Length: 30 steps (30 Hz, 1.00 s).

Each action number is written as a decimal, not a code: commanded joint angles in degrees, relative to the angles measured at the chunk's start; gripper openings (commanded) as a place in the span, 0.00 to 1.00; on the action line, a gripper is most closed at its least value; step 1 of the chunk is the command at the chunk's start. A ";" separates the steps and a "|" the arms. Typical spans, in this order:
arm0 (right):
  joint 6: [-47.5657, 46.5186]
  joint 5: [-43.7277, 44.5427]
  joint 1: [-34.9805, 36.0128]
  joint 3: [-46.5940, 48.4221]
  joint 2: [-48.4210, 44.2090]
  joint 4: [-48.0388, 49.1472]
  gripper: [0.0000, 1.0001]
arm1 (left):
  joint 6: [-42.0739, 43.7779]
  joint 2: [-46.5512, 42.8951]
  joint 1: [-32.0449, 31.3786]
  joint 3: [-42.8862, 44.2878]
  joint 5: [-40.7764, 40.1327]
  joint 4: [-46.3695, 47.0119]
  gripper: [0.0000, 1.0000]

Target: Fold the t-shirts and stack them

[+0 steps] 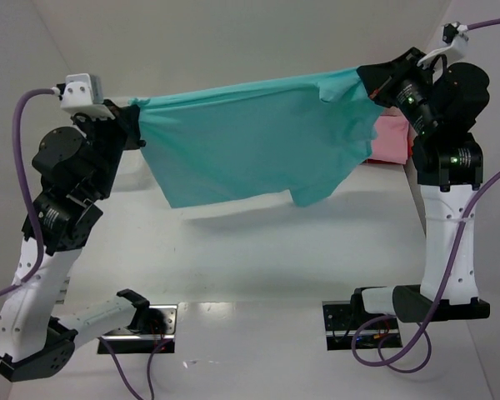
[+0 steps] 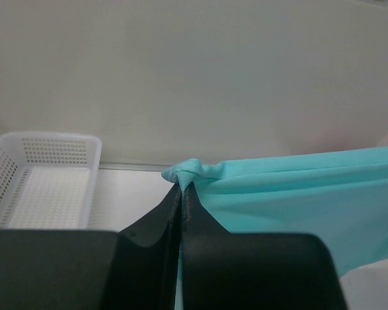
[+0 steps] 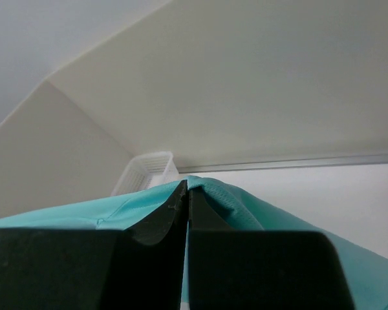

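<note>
Aloft | left hand [image 2: 181,188] and right hand [image 3: 186,188] each pinch teal shirt [image 1: 250,146] | pink shirt [image 1: 392,140] behind right arm [image 1: 446,221] | basket [image 2: 45,174] far left

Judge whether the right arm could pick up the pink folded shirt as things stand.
Probably not yet. The pink shirt lies near that arm, but the right gripper is shut on the teal shirt, stretched in the air to the left gripper. It must let go first.
</note>
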 commanded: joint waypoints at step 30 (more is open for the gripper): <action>-2.38 -2.02 -0.42 -49.21 -22.73 -0.66 0.01 | -23.83 -3.87 0.43 -33.37 20.35 -19.65 0.44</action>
